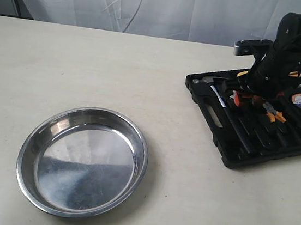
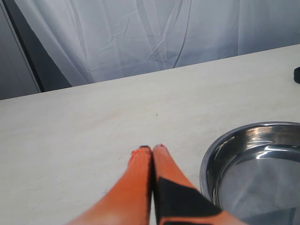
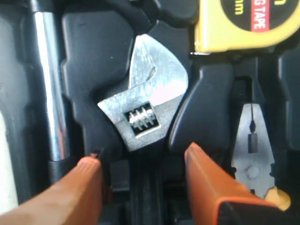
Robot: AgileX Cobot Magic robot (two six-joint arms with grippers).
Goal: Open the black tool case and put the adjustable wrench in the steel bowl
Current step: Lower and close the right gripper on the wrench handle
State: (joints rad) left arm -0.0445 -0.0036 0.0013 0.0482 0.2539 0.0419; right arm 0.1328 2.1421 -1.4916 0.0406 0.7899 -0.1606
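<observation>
The black tool case point(image 1: 229, 138) lies open at the right of the table, tools in its recesses. The adjustable wrench point(image 3: 147, 105) rests in its recess, silver head and thumbwheel showing, black handle running between my right gripper's fingers. My right gripper point(image 3: 143, 159) is open, one orange finger on each side of the handle, low in the case. In the exterior view that gripper point(image 1: 249, 97) is down over the case's middle. The steel bowl point(image 1: 83, 160) sits empty at the front left. My left gripper point(image 2: 152, 149) is shut on nothing, beside the bowl's rim point(image 2: 211, 159).
A yellow tape measure point(image 3: 243, 23), pliers point(image 3: 253, 145) and a steel shaft point(image 3: 49, 79) lie in the case around the wrench. Orange-handled pliers point(image 1: 274, 113) and a hammer point(image 1: 206, 81) show in the exterior view. A white curtain backs the table.
</observation>
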